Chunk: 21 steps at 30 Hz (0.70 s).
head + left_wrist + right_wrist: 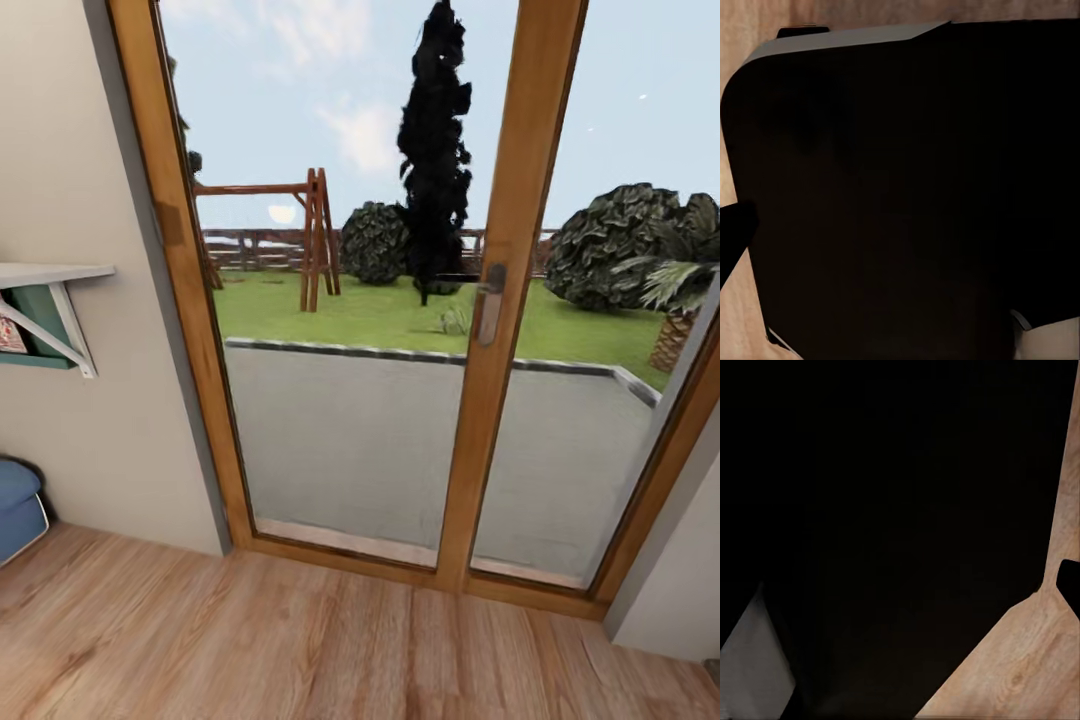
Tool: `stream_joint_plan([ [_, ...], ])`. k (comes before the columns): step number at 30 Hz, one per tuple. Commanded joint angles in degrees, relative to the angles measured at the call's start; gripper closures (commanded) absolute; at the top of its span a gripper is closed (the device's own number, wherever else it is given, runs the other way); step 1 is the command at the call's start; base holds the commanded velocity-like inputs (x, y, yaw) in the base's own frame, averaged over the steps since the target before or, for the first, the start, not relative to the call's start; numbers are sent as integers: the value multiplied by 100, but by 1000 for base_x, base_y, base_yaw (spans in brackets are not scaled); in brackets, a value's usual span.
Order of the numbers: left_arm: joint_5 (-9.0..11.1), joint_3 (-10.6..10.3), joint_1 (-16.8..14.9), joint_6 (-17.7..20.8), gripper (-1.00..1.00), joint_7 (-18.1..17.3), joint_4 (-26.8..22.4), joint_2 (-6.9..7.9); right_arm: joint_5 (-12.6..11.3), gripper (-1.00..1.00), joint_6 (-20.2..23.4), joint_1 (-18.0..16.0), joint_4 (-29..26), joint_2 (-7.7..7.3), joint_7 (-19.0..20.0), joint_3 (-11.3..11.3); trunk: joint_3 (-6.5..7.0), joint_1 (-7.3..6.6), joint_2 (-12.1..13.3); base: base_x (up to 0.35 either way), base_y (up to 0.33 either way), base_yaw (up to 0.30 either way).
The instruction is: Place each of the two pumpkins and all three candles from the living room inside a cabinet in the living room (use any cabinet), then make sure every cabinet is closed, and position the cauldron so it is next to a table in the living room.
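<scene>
The pumpkins, candles, cabinet, cauldron and table are out of view. The head view faces a glazed door with a wooden frame [503,250] and a metal handle [490,303], with a patio and garden beyond it. In the left wrist view a dark part of my own body [907,202] sits over the wood floor [735,322], and a dark tip [732,229] pokes in at the edge. The right wrist view is much the same: a dark body [885,525], wood floor [1020,675] and a dark tip [1070,581] at the edge.
Plank flooring [300,640] runs up to the door sill. On the left wall hangs a white shelf on a bracket [55,275], with a blue cushion-like object [18,510] on the floor below it. A wall corner [670,560] stands at the right.
</scene>
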Motion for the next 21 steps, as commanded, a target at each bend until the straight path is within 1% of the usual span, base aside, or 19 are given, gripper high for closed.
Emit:
stream_joint_plan([
  [1, -19, -4, -2, -10, -100, -3, -1, 1, -6, -100, -4, 4, -11, 3, -6, -28, -10, 0, -3, -11, 0, 222],
  [6, -19, -19, -2, -24, -100, 0, -1, 10, 27, -100, -76, 4, -13, 7, -4, -21, -35, 0, -3, -3, 0, 230],
  [11, -39, -20, -2, -35, -100, 0, -4, 51, 52, -100, -98, 2, -16, 6, -5, -16, -56, 0, -3, 0, 0, 251],
  [15, -22, -10, -2, -38, -100, 0, -5, 34, 51, -100, -93, -4, -81, 1, -5, -15, -71, 0, -3, 0, 0, 262],
  [21, -16, 10, -2, -21, -100, 9, -54, 36, 25, -100, -56, -9, -324, 8, -3, -22, 12, -132, 238, 0, 0, 261],
])
